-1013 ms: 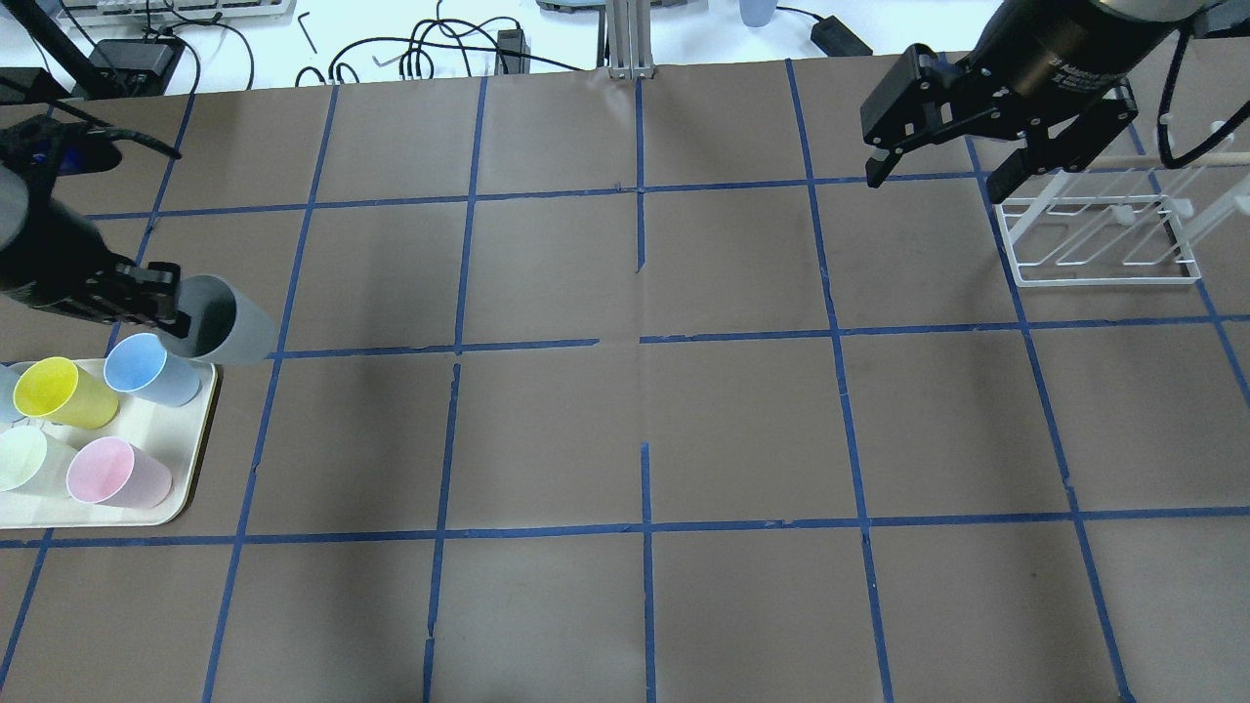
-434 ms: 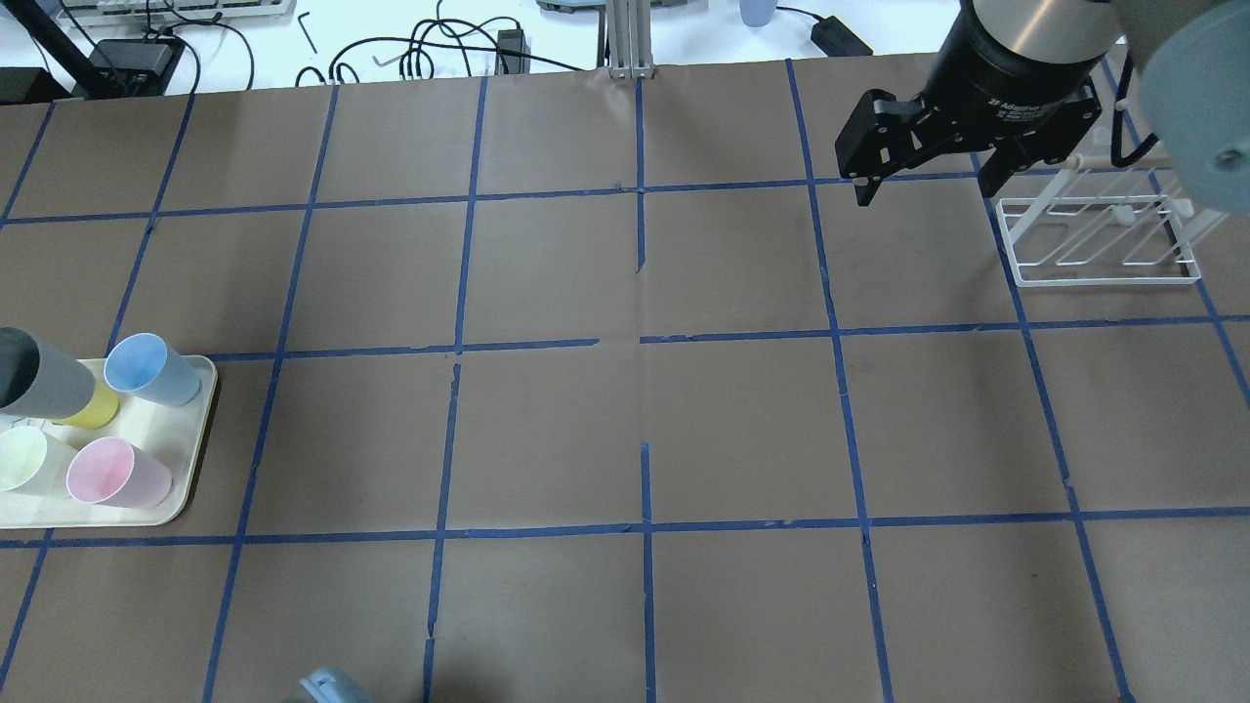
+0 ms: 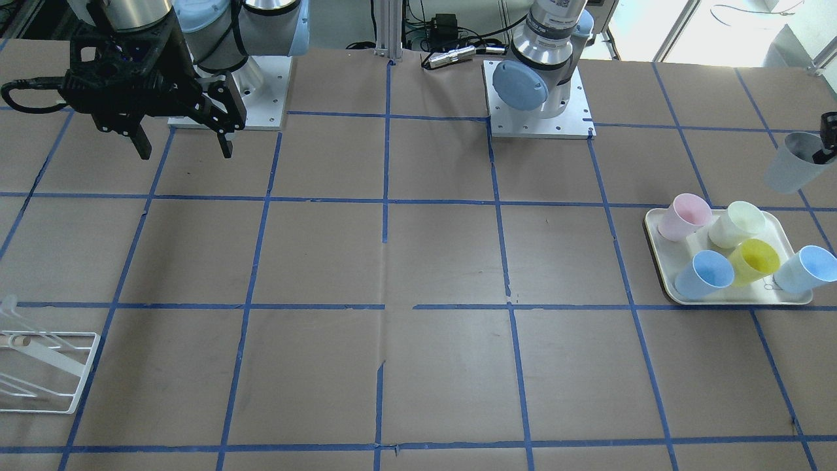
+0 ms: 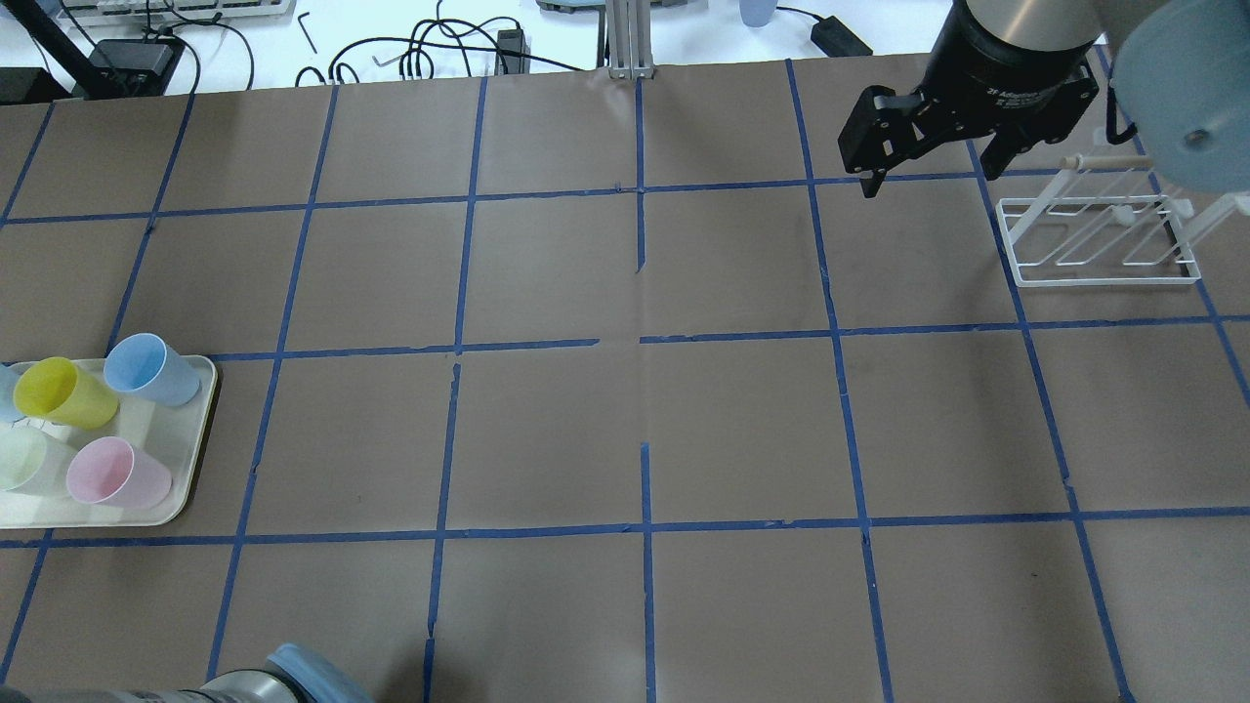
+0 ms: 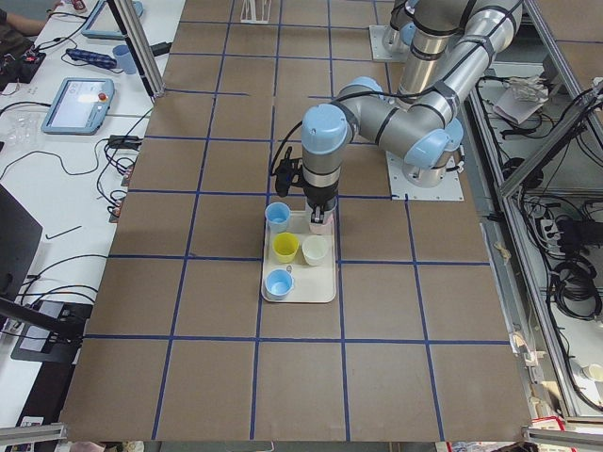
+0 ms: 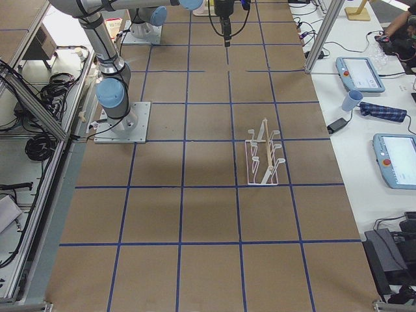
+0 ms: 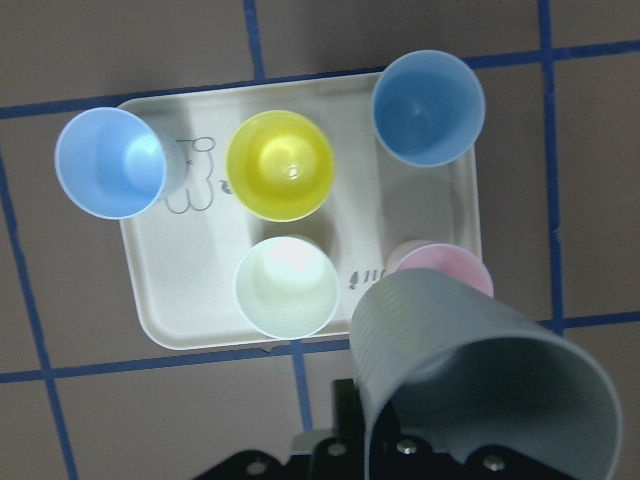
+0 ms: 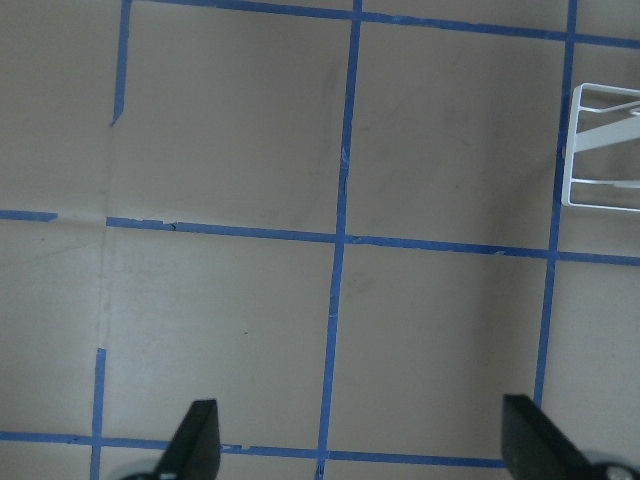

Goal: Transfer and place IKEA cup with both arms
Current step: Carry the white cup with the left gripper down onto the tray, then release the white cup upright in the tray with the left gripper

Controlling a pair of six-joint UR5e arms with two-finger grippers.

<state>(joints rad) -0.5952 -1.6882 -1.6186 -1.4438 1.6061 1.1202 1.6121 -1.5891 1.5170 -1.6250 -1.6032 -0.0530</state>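
Observation:
The pale grey IKEA cup [image 3: 790, 171] hangs tilted in the air at the front-facing view's right edge, beside the tray. My left gripper [image 3: 825, 145] is shut on its rim, one finger inside. In the left wrist view the cup [image 7: 480, 380] fills the lower right, high above the tray's pink cup [image 7: 440, 268]. The cup and the left gripper are out of the overhead view. My right gripper [image 4: 928, 181] is open and empty, raised over the far right of the table near the rack; it also shows in the front-facing view [image 3: 184, 154].
A cream tray [image 4: 186, 488] at the table's left end holds a yellow cup [image 4: 59, 391], two light blue cups [image 4: 146, 366], a pale green cup [image 4: 24, 459] and a pink cup [image 4: 112, 471]. A white wire rack [image 4: 1104, 244] stands at the far right.
My left gripper carried the grey cup from beyond the tray, across it, and out of the overhead view's left edge. My right gripper turned and shifted slightly, staying open.

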